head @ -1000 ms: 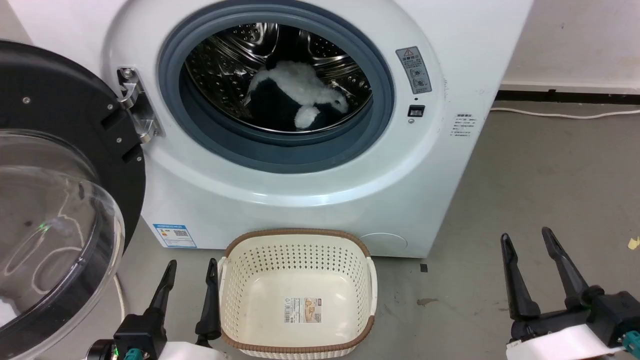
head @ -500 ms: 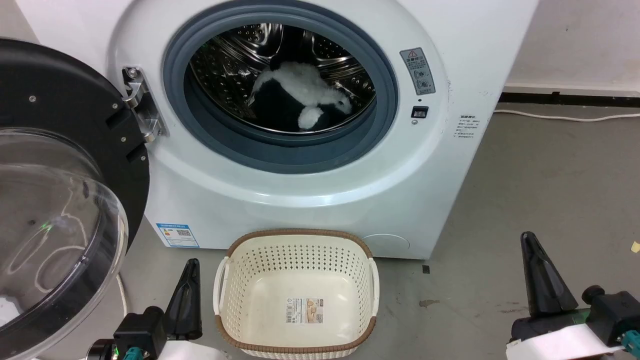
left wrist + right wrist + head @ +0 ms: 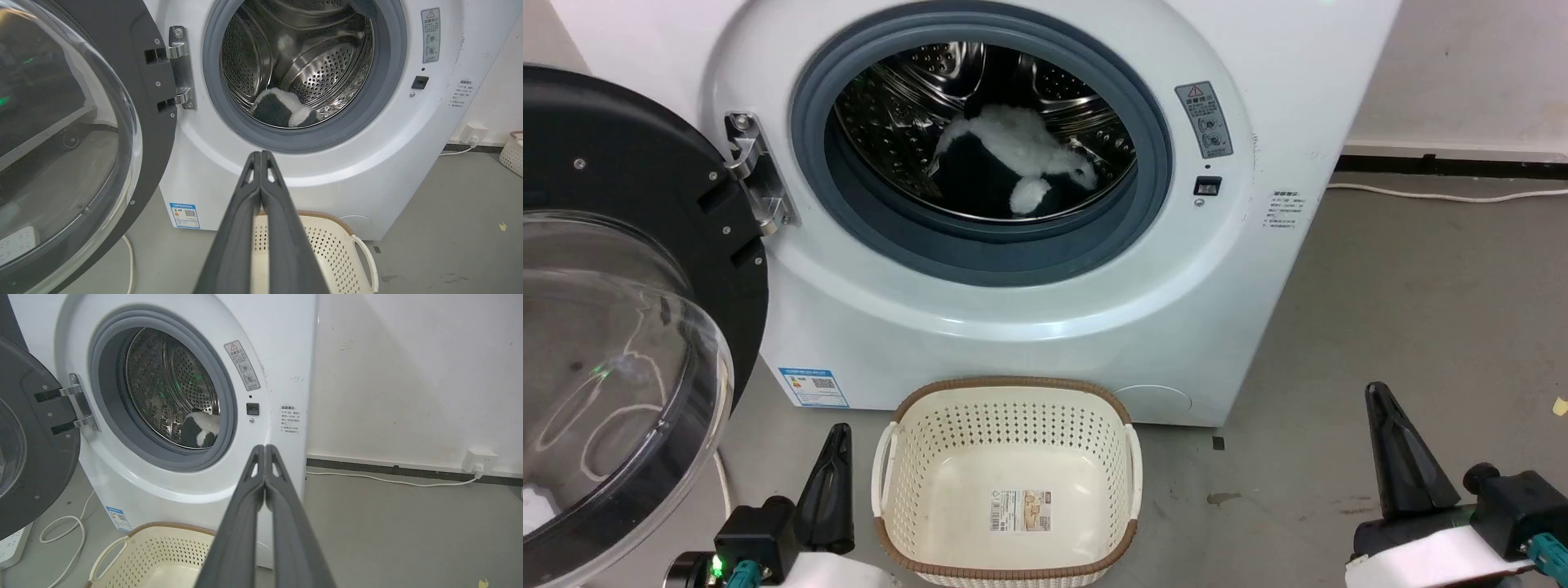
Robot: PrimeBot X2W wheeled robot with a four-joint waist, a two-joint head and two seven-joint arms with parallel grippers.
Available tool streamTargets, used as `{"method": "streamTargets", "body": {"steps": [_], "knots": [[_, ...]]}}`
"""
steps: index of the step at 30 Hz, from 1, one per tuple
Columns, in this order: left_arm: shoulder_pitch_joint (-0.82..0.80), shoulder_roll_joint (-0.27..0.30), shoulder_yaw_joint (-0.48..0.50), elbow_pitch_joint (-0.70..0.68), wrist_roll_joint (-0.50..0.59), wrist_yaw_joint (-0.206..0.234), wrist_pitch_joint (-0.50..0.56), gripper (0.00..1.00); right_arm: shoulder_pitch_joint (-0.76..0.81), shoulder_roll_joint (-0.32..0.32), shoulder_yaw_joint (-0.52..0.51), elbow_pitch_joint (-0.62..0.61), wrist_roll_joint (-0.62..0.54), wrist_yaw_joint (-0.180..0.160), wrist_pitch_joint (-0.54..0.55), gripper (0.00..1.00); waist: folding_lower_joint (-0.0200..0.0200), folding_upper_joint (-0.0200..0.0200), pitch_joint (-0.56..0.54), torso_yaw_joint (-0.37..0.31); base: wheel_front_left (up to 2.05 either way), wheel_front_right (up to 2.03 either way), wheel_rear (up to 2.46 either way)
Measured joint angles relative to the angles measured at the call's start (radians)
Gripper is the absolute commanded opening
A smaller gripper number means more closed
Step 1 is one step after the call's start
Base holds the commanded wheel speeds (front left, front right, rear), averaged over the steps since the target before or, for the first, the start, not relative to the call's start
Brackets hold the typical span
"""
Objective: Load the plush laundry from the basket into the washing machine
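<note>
The black-and-white plush laundry lies inside the steel drum of the white washing machine; the toy also peeks over the door ring in the left wrist view and the right wrist view. On the floor in front stands the cream basket with a brown rim, holding nothing but its sticker label. My left gripper is shut just left of the basket, fingers pressed together. My right gripper is shut over the floor at the lower right, tips meeting.
The washer's clear domed door hangs open at the left, close to my left arm. A white cable runs along the wall at the right to a socket. A power strip and looped cord lie left of the machine.
Both grippers have gone from open to shut over the last second. The head view has shifted slightly; the toy and basket stay put.
</note>
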Motion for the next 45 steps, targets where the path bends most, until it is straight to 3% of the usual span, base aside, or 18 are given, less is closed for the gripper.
{"method": "streamTargets", "body": {"steps": [45], "knots": [[-0.004, 0.000, 0.004, -0.030, 0.056, 0.021, 0.093, 0.00, -0.001, 0.000, 0.017, 0.006, -0.037, 0.000, 0.091, 0.00, 0.0000, 0.0000, -0.018, 0.001, 0.00, 0.00, 0.00]]}}
